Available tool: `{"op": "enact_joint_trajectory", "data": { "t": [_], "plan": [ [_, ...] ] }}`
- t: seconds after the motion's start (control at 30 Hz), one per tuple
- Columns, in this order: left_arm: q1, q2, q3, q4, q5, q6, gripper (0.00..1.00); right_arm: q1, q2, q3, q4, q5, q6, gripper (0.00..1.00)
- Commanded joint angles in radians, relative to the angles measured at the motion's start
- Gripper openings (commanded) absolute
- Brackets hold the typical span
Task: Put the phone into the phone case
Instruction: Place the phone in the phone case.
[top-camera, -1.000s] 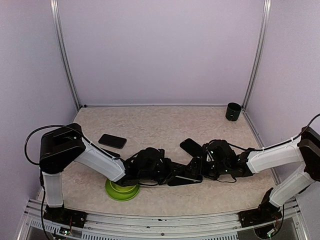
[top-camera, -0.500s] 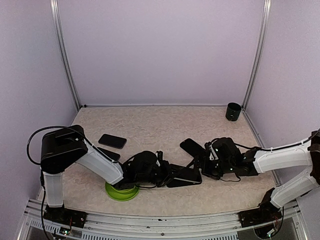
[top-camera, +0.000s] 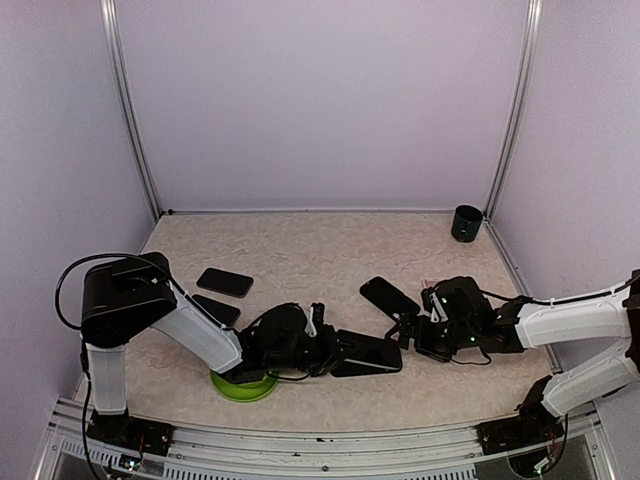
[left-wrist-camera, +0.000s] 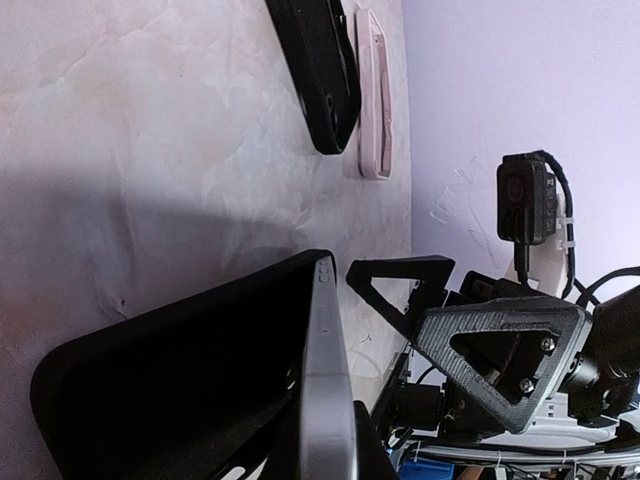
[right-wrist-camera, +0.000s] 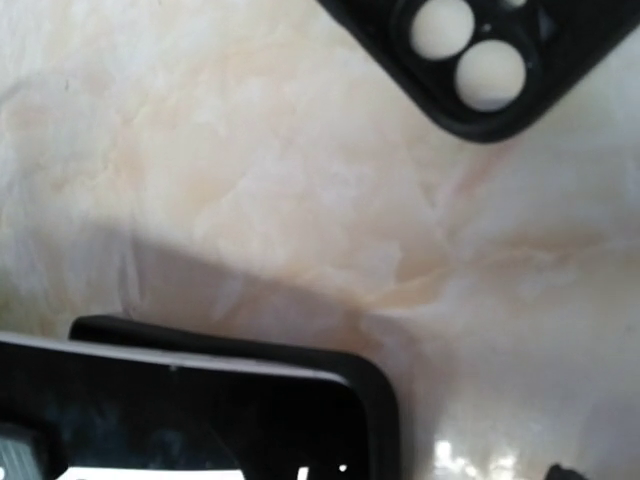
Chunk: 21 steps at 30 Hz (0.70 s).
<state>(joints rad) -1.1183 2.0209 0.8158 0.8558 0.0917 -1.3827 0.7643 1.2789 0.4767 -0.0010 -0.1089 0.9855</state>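
At the near middle of the tabletop (top-camera: 330, 250), the left pincer (top-camera: 335, 352) stays clamped on the phone (top-camera: 370, 352), which seems seated in its black case (left-wrist-camera: 180, 370). The right pincer (top-camera: 412, 335), jaws wide, has backed off rightward. Beyond lies a spare case (top-camera: 388, 296).

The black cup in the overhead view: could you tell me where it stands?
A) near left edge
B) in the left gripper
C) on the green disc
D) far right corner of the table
D: the black cup stands alone in the far right corner of the table.
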Motion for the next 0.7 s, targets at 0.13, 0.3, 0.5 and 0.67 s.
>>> {"op": "enact_joint_trajectory", "data": {
  "t": [0.13, 0.3, 0.5, 0.67],
  "plan": [
    [-0.008, -0.030, 0.011, 0.115, 0.016, 0.034, 0.00, -0.009, 0.007, -0.027, 0.050, -0.061, -0.007, 0.96],
    [-0.011, -0.010, 0.050, -0.018, -0.003, 0.047, 0.00, -0.010, 0.029, -0.032, 0.068, -0.076, 0.002, 0.96],
    [-0.011, 0.020, 0.103, -0.141, -0.006, 0.049, 0.00, -0.010, 0.027, -0.029, 0.060, -0.073, 0.002, 0.96],
    [-0.016, 0.020, 0.150, -0.260, -0.049, 0.076, 0.00, -0.010, 0.025, -0.031, 0.052, -0.077, 0.003, 0.96]
  ]
}}
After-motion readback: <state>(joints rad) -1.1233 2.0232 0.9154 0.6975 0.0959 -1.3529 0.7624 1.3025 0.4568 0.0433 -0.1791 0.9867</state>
